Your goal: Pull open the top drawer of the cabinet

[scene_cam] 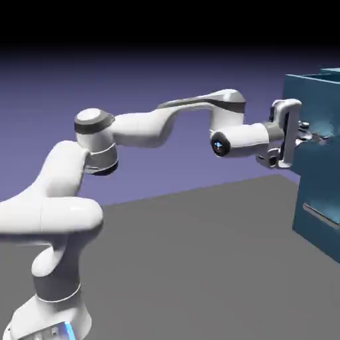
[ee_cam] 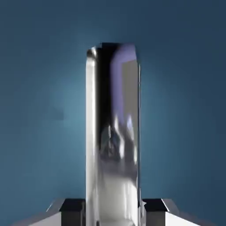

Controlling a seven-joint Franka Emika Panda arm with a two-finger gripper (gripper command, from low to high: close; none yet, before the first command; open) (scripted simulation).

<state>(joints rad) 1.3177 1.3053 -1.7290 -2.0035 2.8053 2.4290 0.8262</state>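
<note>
Gripped between the hand's (ee_cam: 113,212) closed fingers, the handle (ee_cam: 113,132) fronts the top drawer (scene_cam: 312,99) of the cabinet (scene_cam: 319,199) at the right; pulling straight back, level, should keep the grip from slipping.

A flat grey tabletop (scene_cam: 199,265) fills the lower part of the exterior view, smooth and matte, running back to a straight far edge. Behind it rises a plain blue-violet backdrop (scene_cam: 133,80), evenly coloured, which darkens upward into a solid black band (scene_cam: 166,20) across the top. The light is soft and diffuse, casting faint shadows on the grey surface.
</note>
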